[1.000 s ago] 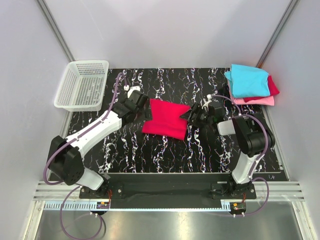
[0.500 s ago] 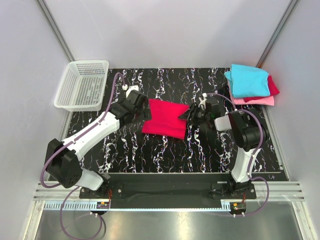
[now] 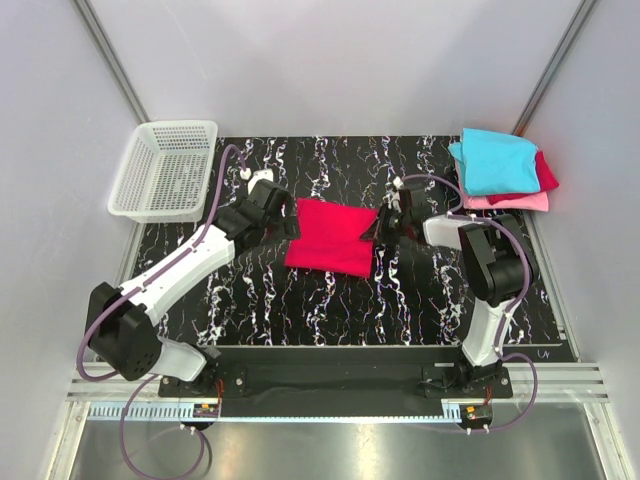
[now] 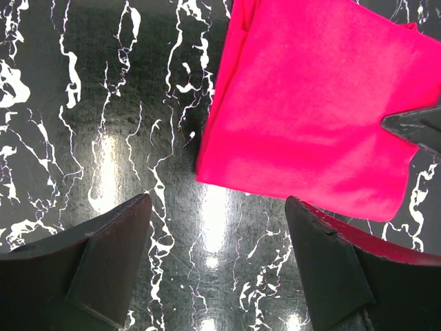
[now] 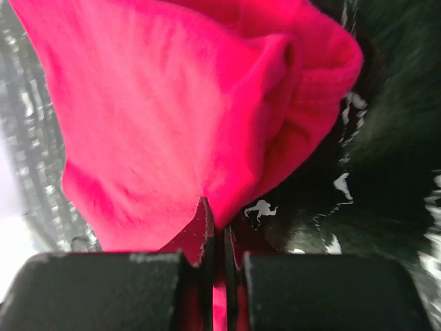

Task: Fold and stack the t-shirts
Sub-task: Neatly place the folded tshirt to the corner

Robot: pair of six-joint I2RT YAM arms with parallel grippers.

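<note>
At frame centre, the right claw [image 5: 215, 238] was shut tight, pinching the crimson t-shirt [image 3: 330, 238] by its edge; the left claw [image 4: 217, 214] gaped wide, empty, above the bench [image 3: 300, 300].

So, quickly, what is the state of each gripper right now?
Left gripper: open, holding nothing, beside the red shirt.
Right gripper: closed on the red shirt's edge.

On the surface [image 3: 330, 300], a folded t-shirt [image 3: 330, 238] lies at the centre, with the left arm's jaws just beside it at 9 o'clock, the right arm's jaws on its edge at 3 o'clock, a stack of t-shirts [image 3: 500, 170] in the 1 o'clock corner, and a basket [image 3: 170, 175] at the 10 o'clock corner.
</note>
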